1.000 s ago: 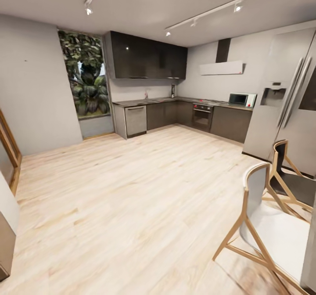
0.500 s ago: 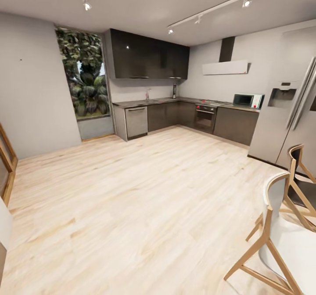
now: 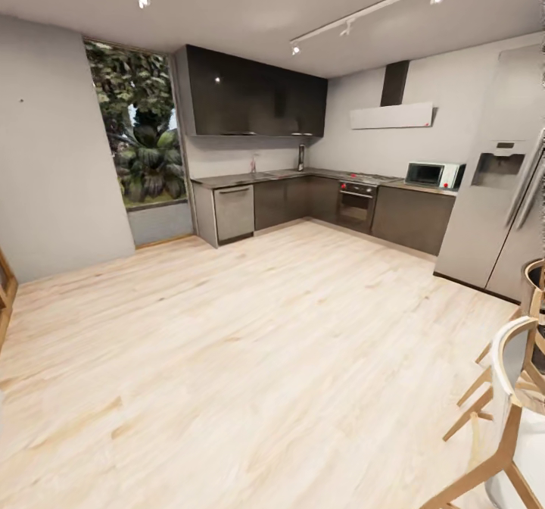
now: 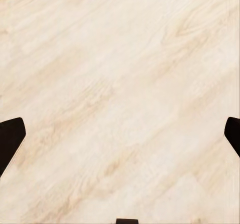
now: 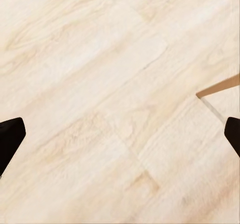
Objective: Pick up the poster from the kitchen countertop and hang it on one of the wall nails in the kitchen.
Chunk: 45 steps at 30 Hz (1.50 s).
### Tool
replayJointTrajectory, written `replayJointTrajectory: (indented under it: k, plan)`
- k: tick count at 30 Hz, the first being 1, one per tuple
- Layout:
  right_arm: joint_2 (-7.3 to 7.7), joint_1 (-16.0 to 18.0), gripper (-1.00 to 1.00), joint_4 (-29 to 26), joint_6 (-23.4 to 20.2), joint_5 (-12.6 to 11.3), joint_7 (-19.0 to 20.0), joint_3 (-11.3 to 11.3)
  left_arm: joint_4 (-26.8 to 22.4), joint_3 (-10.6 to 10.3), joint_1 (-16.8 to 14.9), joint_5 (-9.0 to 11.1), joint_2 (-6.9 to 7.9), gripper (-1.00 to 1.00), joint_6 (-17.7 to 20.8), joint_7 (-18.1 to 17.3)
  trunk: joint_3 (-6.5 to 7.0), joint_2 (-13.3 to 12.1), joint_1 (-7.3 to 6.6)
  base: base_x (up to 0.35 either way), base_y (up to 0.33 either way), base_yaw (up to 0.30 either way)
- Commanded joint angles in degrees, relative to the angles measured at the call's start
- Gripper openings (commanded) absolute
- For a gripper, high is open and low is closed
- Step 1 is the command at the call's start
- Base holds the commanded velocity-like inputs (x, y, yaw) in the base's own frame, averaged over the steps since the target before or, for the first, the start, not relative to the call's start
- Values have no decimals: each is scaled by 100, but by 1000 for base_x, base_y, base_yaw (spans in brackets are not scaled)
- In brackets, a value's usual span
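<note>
Transit is the step in hand, by my judgement: I am out on the pale wood plank floor (image 3: 250,357), well apart from the long L-shaped dark grey kitchen counter (image 3: 303,174) that runs along the far walls above dark cabinet fronts. Nothing is picked up yet.

My left end effector (image 4: 120,134) is released, its 2 dark fingertips (image 4: 10,139) spread wide with bare planks between them. My right end effector (image 5: 120,134) is likewise released and carries nothing; a light wooden chair leg (image 5: 220,86) crosses one edge of that wrist view.

Next, I judge, I need to close the gap across the open floor, keep wide of the wood-legged white-seated and black-seated chairs (image 3: 515,388) at my right, and stop square to the counter with my arms raised to its height.

As for the framed poster, I cannot make it out: the counter top is seen at a shallow angle and from far off, so anything lying flat there is lost. A white microwave (image 3: 433,174) and a built-in black oven (image 3: 354,204) are plain enough. On the grey wall left of the tall window (image 3: 136,126) sits 1 tiny dark speck (image 3: 20,101) that may be a wall nail, though it is too small to be sure. The tall steel fridge (image 3: 499,191) is cut off at the right edge.
</note>
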<state>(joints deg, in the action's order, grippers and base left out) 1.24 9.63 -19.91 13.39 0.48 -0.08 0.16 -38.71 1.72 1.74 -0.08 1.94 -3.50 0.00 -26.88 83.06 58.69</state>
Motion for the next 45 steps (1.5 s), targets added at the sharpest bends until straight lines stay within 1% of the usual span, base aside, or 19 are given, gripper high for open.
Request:
replayJointTrajectory:
  k: [1, 20, 45]
  plan:
    - [0, 4, 100, 5, 18, 5, -1, 2, -5, 4, 2, -1, 0, 100, -10, 0, -5, 2, 4, 337, 93, -200]
    - [-1, 4, 100, 5, 17, 5, -1, 2, -5, 4, 2, -1, 0, 100, -10, 0, -5, 2, 4, 337, 91, -278]
    - [0, 4, 100, 5, 24, 14, -1, 5, -5, 4, 2, -1, 0, 100, -10, 0, -5, 2, 4, 337, 90, -11]
